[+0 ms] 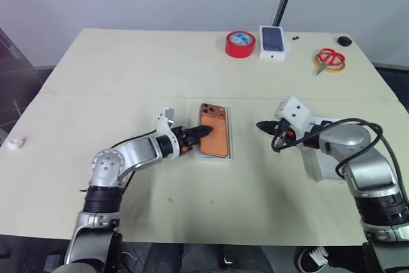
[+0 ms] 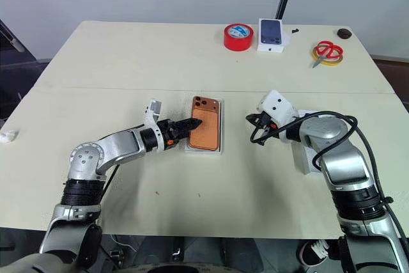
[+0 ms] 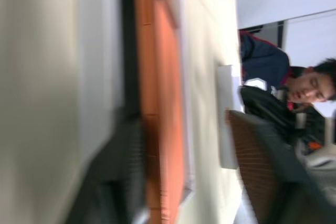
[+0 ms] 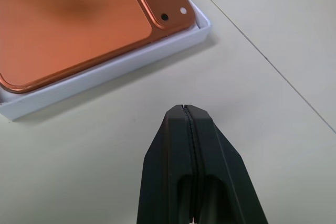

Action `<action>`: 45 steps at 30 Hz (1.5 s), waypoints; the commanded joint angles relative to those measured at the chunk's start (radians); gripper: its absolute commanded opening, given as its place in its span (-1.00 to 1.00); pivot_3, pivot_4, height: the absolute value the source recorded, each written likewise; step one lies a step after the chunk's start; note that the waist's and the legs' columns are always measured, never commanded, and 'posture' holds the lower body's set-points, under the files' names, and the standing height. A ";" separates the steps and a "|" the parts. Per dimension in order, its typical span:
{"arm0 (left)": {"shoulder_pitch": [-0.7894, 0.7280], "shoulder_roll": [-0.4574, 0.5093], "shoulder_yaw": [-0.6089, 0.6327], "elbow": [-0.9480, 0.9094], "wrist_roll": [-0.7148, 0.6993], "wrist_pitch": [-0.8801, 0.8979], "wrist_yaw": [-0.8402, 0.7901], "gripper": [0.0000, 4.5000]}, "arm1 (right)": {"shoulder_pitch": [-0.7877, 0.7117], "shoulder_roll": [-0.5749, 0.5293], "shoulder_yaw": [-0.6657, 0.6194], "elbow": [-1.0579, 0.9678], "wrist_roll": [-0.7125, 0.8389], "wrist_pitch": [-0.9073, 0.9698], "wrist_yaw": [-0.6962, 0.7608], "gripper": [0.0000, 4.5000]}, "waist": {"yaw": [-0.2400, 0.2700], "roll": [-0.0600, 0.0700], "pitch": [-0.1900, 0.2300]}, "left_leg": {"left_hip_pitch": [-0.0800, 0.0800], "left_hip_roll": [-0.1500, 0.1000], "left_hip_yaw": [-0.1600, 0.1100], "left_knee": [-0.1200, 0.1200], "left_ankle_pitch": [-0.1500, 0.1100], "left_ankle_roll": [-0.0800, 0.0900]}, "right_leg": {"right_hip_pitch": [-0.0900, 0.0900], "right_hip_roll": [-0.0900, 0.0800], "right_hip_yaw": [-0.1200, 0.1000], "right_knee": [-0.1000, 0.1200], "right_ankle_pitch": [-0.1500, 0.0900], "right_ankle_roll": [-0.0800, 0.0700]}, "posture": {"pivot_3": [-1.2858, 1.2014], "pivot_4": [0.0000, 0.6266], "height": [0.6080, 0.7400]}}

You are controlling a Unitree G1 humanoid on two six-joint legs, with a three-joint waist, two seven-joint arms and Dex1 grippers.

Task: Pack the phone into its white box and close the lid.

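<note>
The slim copper-orange phone (image 1: 213, 131) lies back-up inside the shallow white box (image 4: 105, 74) at the middle of the cream worktop (image 1: 128, 68). The left claw (image 1: 202, 132) reaches over the phone's left side, fingers parted. The right claw (image 4: 185, 113) hovers beside the box, fully closed and empty.

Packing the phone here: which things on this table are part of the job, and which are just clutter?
Job: phone; white box holding it; white lid under the right arm.
Clutter: red tape roll; small box with phone picture; scissors.
</note>
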 commanded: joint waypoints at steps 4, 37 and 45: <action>0.030 0.101 0.072 -0.110 -0.105 -0.003 0.024 0.83 | -0.033 -0.017 0.003 0.002 0.000 -0.025 -0.011 -1.00 | 0.000 0.000 0.000 | 0.000 0.000 0.000 0.000 0.000 0.000 | 0.000 0.000 0.000 0.000 0.000 0.000 | 0.03 -0.52 0.87; -0.294 0.057 -0.490 0.018 1.041 -0.020 -0.800 -0.97 | -0.137 0.018 0.319 -0.002 -0.269 0.047 -0.062 -1.00 | 0.022 0.001 0.001 | -0.002 -0.003 0.001 0.001 -0.001 0.001 | 0.000 -0.001 0.000 -0.001 0.000 0.001 | 0.03 -0.52 0.87; -0.319 -0.147 -0.519 0.060 1.116 0.013 -0.820 -0.97 | 0.072 -0.194 0.166 -0.166 -0.229 0.070 0.026 -1.00 | 0.036 0.001 0.001 | -0.003 -0.005 0.000 0.003 -0.002 0.004 | 0.002 -0.002 0.000 -0.003 -0.001 0.001 | 0.03 -0.52 0.87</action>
